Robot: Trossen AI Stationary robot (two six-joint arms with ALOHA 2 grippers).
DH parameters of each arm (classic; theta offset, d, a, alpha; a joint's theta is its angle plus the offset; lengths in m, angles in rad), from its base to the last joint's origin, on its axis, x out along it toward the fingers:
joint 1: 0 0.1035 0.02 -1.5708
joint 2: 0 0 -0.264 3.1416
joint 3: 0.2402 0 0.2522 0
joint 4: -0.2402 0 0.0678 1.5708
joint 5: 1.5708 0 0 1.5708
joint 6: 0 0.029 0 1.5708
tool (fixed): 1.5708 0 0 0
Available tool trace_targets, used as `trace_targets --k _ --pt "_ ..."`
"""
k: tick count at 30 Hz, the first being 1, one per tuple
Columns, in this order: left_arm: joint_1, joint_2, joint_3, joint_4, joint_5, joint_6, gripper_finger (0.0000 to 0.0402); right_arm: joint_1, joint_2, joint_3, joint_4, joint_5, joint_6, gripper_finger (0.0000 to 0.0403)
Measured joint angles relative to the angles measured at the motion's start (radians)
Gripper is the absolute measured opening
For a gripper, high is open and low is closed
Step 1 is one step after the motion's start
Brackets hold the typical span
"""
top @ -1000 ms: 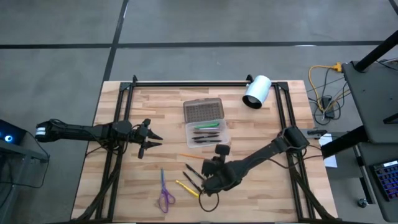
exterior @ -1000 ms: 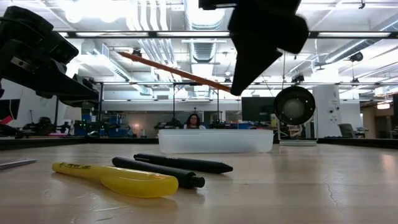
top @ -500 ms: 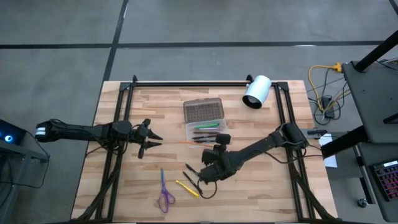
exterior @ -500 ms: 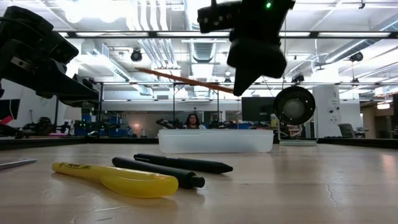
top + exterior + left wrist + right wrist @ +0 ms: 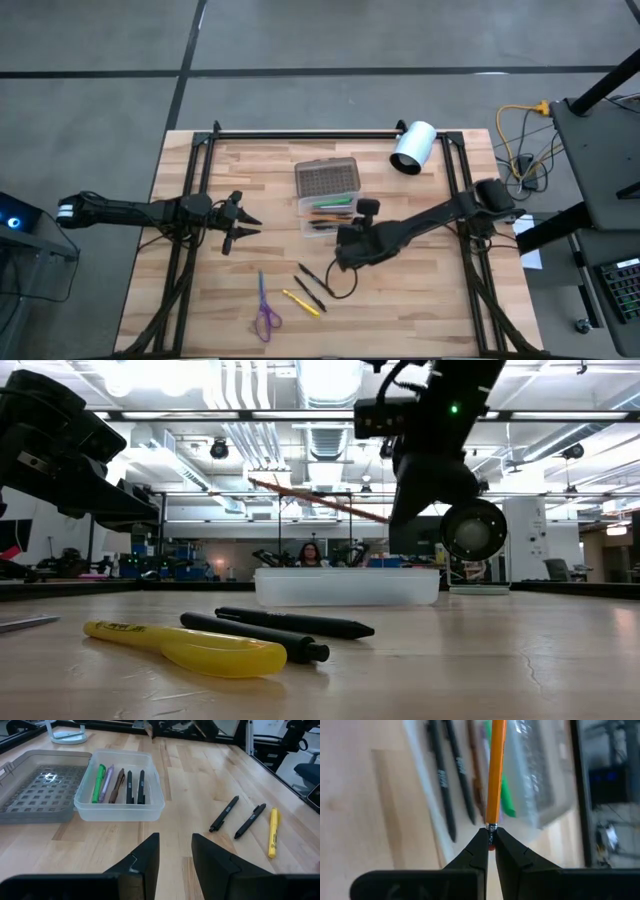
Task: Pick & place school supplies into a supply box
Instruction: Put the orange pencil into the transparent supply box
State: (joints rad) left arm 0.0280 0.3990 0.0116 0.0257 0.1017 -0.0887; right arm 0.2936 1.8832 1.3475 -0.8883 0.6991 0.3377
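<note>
My right gripper [image 5: 343,243] hovers just near of the clear supply box [image 5: 333,216], shut on an orange pencil [image 5: 496,770]. In the low view the pencil [image 5: 320,500] slants in the air above the box [image 5: 347,587]. The box holds green, purple, brown and two black pens [image 5: 120,787]; its grey textured lid [image 5: 327,178] lies open on the far side. Two black pens [image 5: 310,283], a yellow highlighter [image 5: 300,302] and purple scissors [image 5: 265,310] lie flat on the table. My left gripper [image 5: 240,222] waits open at the table's left. My right gripper pinches the orange pencil at its eraser end, on the metal ferrule [image 5: 491,826], between the free ends of its two fingers [image 5: 476,851]. The pencil sticks out ahead of the fingers, at an angle to them. It is lifted clear, nearly level, its free end over the box.
A white lamp stands on its base at the table's far right corner. Black frame rails run along the left, right and far sides of the table [image 5: 200,290]. A person sits in the room far behind the box [image 5: 312,554].
My right gripper has carried the orange pencil from above the loose pens toward the table's far edge, up to the supply box, still shut on it. The pencil's free end now reaches over the box. The left arm has kept still.
</note>
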Motion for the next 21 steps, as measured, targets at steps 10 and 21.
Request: trace_targets --k 10,21 --pt "0.000 0.000 0.000 0.000 0.000 0.000 0.0099 -0.075 -0.003 -0.034 0.059 -0.117 -0.094 0.0012" --pt "0.000 0.000 0.000 0.000 0.000 0.000 0.0099 -0.097 0.001 -0.035 0.057 -0.187 -0.035 0.0012"
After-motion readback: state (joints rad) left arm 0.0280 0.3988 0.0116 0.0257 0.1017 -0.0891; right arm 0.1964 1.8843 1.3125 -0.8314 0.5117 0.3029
